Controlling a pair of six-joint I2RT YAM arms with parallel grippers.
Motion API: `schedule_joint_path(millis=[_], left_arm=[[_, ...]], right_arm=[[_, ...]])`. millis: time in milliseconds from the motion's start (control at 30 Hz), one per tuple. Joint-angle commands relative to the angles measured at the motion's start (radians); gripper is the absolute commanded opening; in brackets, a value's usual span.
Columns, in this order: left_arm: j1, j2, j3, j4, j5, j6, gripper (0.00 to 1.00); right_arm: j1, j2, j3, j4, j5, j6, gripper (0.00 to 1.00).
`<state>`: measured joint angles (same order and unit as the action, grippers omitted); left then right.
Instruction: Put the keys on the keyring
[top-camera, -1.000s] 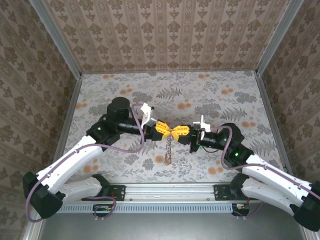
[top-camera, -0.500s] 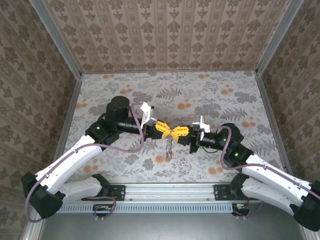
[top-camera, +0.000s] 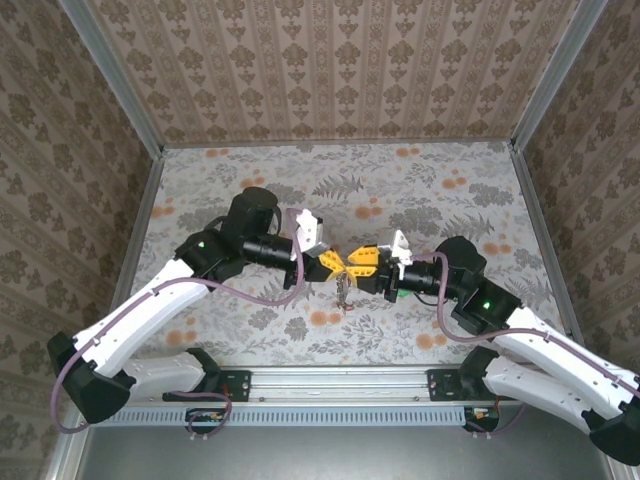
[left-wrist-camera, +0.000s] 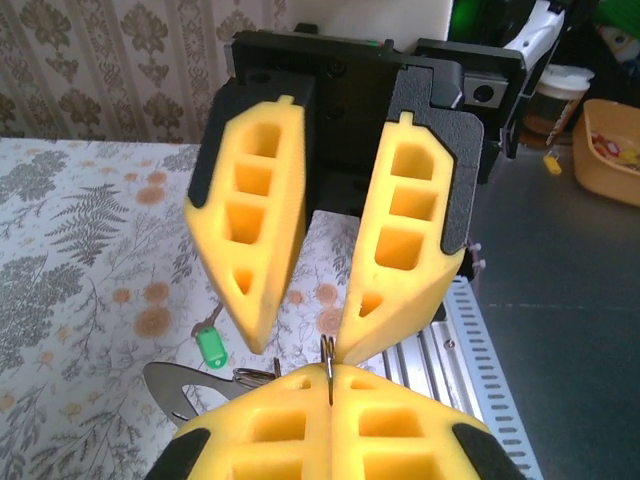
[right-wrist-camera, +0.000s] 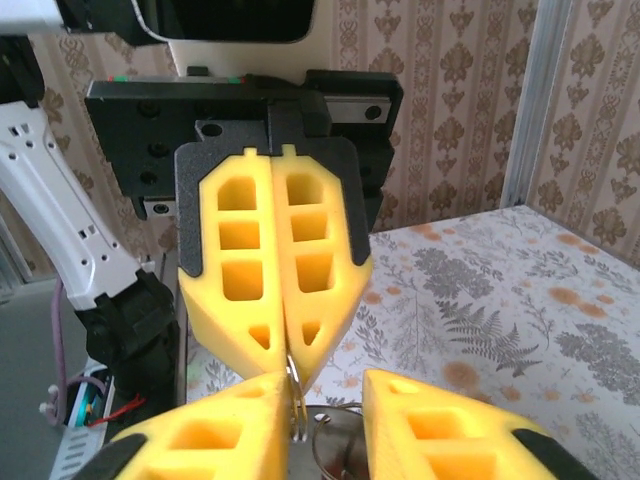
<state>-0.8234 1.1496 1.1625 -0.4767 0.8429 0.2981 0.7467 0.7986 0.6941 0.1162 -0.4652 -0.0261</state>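
Keyring (top-camera: 345, 288): thin stiff wire, judged light and slippery, hanging at centre between the two arms. Left gripper (left-wrist-camera: 328, 372) was clamped on the wire. Right gripper (right-wrist-camera: 325, 400) stood parted around the loop, gripping nothing. Green key (left-wrist-camera: 210, 347) lay on the table well below, off to the right; attachment unclear. Best pinched across the wire.

Meeting point above the floral-patterned table (top-camera: 450, 190)
My left gripper (top-camera: 333, 265) sits left of my right gripper (top-camera: 360, 262), tip to tip; the thin grey wire keyring (top-camera: 345, 288) hangs just below, between them.
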Motion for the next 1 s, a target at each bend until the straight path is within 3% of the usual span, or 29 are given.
schedule_joint_path(millis=[0,333,500,667,767,967], left_arm=[[-0.013,-0.002,0.042,-0.054,-0.001,0.053,0.00],[-0.012,0.012,0.048,-0.045,0.010,0.050,0.00],[-0.012,0.010,0.048,-0.034,0.018,0.040,0.00],[-0.014,0.005,0.025,-0.005,0.015,0.016,0.02],[-0.012,-0.010,-0.010,0.033,0.012,-0.008,0.16],[-0.006,-0.034,-0.058,0.127,0.037,-0.056,0.15]], right_arm=[[-0.001,0.018,0.046,-0.087,-0.012,-0.061,0.22],[-0.001,0.033,0.063,-0.152,-0.051,-0.096,0.13],[-0.001,0.041,0.066,-0.140,-0.075,-0.103,0.00],[-0.004,0.025,0.029,-0.053,-0.069,-0.068,0.00],[-0.006,-0.003,-0.009,0.042,-0.054,-0.017,0.00],[-0.015,-0.008,-0.063,0.191,-0.080,0.077,0.00]])
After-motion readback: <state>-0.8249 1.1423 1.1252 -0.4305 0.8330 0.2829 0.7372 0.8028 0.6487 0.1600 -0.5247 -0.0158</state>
